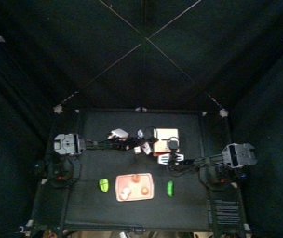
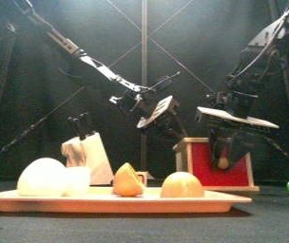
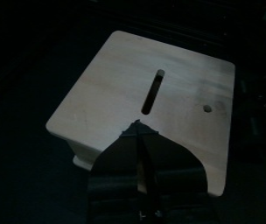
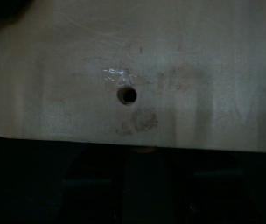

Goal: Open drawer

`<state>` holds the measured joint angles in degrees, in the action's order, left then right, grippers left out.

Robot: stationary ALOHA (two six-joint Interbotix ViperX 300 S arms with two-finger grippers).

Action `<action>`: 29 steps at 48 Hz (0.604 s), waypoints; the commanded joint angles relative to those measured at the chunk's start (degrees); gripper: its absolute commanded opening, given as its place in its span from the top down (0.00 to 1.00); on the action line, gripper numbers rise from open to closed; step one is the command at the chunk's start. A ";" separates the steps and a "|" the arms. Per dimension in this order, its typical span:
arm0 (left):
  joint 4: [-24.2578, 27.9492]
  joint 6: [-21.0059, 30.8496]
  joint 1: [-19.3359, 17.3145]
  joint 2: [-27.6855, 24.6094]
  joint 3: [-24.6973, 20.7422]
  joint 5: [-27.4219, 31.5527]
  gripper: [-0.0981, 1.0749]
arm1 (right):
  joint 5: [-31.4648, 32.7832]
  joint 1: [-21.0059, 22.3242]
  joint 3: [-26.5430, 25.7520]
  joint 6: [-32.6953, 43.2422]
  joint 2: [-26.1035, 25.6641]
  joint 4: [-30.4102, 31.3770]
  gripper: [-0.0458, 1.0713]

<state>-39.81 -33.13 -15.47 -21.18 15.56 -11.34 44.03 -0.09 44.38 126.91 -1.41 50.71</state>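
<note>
The scene is dim, black curtains (image 1: pixel 33 112) swallowing most light, and the table (image 1: pixel 101 123) reads nearly black from above. In the front view the tray (image 2: pixel 109 199) and its pale shapes catch soft light. Both wrist views are murky; the drawer (image 4: pixel 136 74) shows a small glare patch near its hole, its grain soft and blurred.

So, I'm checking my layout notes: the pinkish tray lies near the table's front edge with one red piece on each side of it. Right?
Not quite: the pieces are green, not red. The top view shows the pinkish tray near the front edge of the table, with a green piece on one side and a second green piece on the other.
</note>
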 commanded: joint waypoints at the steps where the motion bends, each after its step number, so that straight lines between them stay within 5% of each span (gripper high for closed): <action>1: -0.09 0.18 -0.53 0.00 0.70 0.35 0.64 | 0.09 0.70 -0.79 -0.18 -0.62 -0.09 0.51; 29: -0.18 0.18 -0.53 -0.26 0.79 0.35 0.64 | -1.58 0.79 -0.35 -0.26 -0.97 -1.49 0.60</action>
<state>-39.81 -33.13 -15.47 -21.27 15.56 -11.34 42.71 0.26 44.38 126.56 -1.41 49.22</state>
